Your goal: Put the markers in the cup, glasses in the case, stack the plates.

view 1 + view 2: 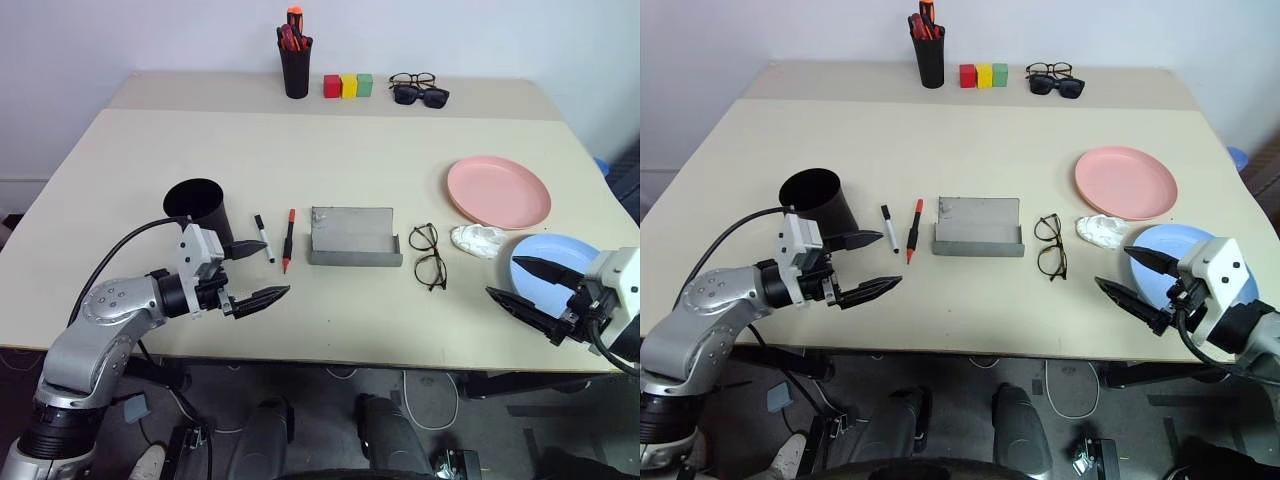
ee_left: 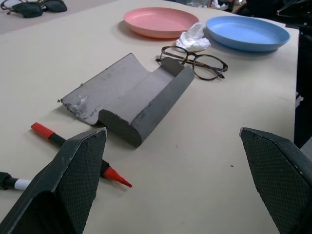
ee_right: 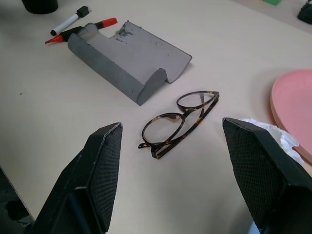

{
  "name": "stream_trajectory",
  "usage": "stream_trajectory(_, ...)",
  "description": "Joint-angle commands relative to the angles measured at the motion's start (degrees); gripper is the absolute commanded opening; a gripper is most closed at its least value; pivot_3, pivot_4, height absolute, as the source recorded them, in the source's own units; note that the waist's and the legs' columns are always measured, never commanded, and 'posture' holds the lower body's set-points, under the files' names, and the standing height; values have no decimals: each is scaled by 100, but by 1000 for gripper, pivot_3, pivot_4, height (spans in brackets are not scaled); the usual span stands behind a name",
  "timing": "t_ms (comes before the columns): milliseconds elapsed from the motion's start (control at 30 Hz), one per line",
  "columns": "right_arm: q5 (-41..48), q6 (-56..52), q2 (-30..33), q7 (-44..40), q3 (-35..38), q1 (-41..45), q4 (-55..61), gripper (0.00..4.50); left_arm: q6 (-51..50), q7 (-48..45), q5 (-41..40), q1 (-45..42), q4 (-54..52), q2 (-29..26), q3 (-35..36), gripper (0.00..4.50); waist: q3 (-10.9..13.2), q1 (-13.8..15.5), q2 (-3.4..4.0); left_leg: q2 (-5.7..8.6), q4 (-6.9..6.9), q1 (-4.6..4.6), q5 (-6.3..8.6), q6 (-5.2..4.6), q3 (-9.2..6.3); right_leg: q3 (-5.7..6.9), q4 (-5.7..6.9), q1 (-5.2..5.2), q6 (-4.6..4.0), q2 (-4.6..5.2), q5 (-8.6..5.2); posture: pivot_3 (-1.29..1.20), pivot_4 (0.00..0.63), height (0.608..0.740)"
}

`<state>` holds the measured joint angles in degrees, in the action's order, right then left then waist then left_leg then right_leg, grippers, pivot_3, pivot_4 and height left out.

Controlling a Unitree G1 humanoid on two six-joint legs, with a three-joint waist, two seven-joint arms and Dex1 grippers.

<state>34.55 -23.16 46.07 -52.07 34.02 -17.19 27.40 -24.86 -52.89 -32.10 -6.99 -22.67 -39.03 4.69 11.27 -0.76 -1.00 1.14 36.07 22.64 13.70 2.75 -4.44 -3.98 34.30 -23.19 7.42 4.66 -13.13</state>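
The black cup (image 1: 198,207) stands at the table's left. Two markers lie just right of it: a white one with a black cap (image 1: 263,238) and a dark one with a red cap (image 1: 289,240). The grey case (image 1: 353,237) lies open in the middle, with the thin-framed glasses (image 1: 428,256) to its right. The pink plate (image 1: 498,191) and the blue plate (image 1: 553,262) sit apart on the right. My left gripper (image 1: 272,268) hovers open near the front edge, just before the markers. My right gripper (image 1: 503,278) stands open and empty at the blue plate's near-left rim.
A crumpled white tissue (image 1: 478,239) lies between the two plates. At the back stand a tall black pen holder (image 1: 295,62) with red and orange pens, three coloured blocks (image 1: 348,85), and sunglasses with thicker spectacles (image 1: 420,90).
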Motion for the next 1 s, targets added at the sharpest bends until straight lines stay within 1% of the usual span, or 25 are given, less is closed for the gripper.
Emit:
stream_trajectory(33,-33,176,0,-40,11,74,74,3317,11,38,-111,-33,-200,55,41,4500,0,-2,0,0,1,0,0,0,0,0,0,0,0,0,0,0,150,740)
stream_trajectory(333,-74,240,23,-90,-100,198,-39,3317,-43,291,17,-93,-252,143,-57,4500,0,-1,0,0,1,-1,0,0,0,0,1,1,0,0,0,0,150,740)
stream_trajectory(667,-126,278,51,-160,-278,520,-278,3317,-66,767,235,-182,-244,419,-217,4500,0,-6,0,1,6,-3,-1,0,0,0,7,3,0,-1,1,0,150,740)
stream_trajectory(800,-162,426,62,-305,-445,706,-408,3317,-347,1323,381,-386,-278,631,-284,4500,0,3,0,1,7,-4,-1,0,-1,0,7,6,1,-2,1,0,150,740)
stream_trajectory(933,-142,766,59,-661,-793,1199,-570,3317,-1212,2257,882,-739,-565,752,-686,4500,1,-6,-4,3,11,-6,-1,-1,-1,0,10,9,5,-2,3,0,150,740)
stream_trajectory(1000,-214,898,88,-824,-1043,1507,-731,3317,-1826,2602,853,-1033,-581,908,-785,4500,2,-13,-6,3,13,-11,-1,0,-1,0,13,13,9,-3,5,0,150,740)
